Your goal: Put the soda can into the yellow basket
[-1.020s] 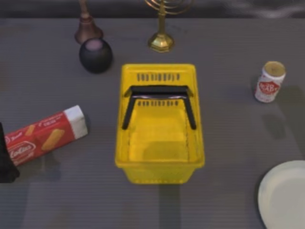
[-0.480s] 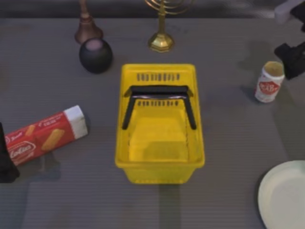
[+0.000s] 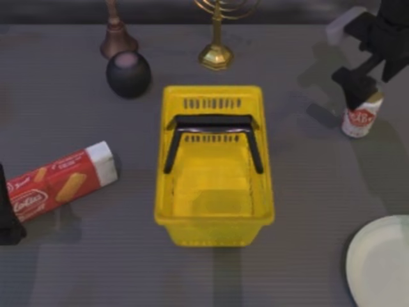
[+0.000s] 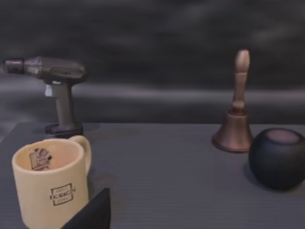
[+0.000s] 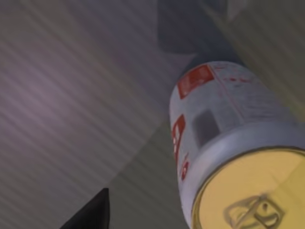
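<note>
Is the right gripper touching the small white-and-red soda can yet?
Cannot tell. In the top view the right gripper overlaps the soda can's top, hiding any gap. The right wrist view shows the can close below, with no finger plainly on it.

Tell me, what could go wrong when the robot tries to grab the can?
The right gripper sits right over the soda can, which stands upright, so a crooked push might tip it and let it roll. On the way to the yellow basket, the can could also bump the black handles that cross its opening.
</note>
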